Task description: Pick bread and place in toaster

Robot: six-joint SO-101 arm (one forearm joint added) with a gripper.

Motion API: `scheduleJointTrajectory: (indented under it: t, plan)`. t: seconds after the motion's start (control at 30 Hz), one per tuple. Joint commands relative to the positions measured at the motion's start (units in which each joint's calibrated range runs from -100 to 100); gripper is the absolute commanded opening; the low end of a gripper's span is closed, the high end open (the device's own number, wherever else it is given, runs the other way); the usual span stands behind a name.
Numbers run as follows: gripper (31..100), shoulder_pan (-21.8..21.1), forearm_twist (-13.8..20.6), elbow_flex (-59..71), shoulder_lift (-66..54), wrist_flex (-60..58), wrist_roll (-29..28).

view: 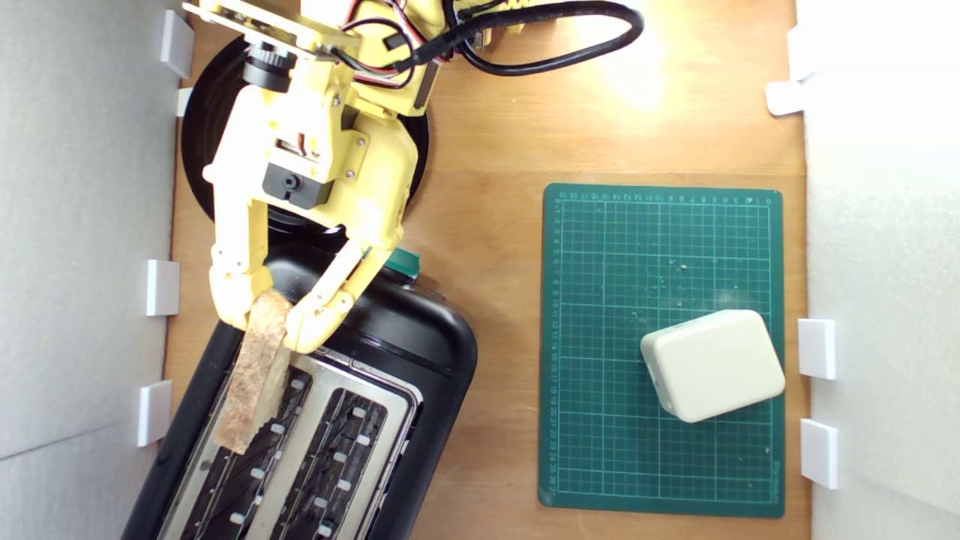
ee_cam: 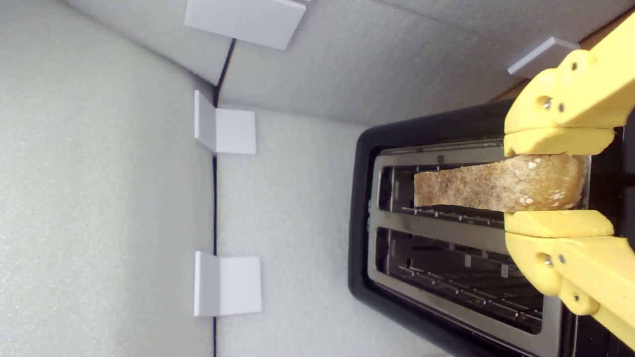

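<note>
- Over the toaster (view: 315,420): the yellow gripper (view: 264,321) is closed on one end of the bread (view: 255,375), fingers (ee_cam: 558,141) pinching it across its thickness, crust edges facing out.
- Bread location: free end reaches along the slot nearest the foam wall (view: 82,225); wrist view shows it lined up lengthwise with that slot. Can't tell whether the lower edge has entered the slot or just sits above it.
- Second slot of the toaster is empty; green lever knob (view: 405,262) sits at the toaster's arm-side end.
- Handling, my read: light, fairly stiff slice, holds itself out straight from an end grip. Crumb is holey and crumbly, so too much squeeze could break it. Floury crust probably isn't slippery.
- Grip point: the end hold works; leaves the length clear to drop in.
- Away from the toaster: white box (view: 712,365) on the green mat (view: 600,450), on the table (view: 487,150). Not involved.
</note>
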Motion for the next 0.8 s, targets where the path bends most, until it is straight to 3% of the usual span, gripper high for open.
scheduleJointTrajectory:
  t: [0.0,0.77]
  plan:
    - [55.9,0.68,-0.27,-1.83,0.71,-0.33,0.17]
    - [56.0,0.52,-0.18,-1.83,11.94,-0.67,0.28]
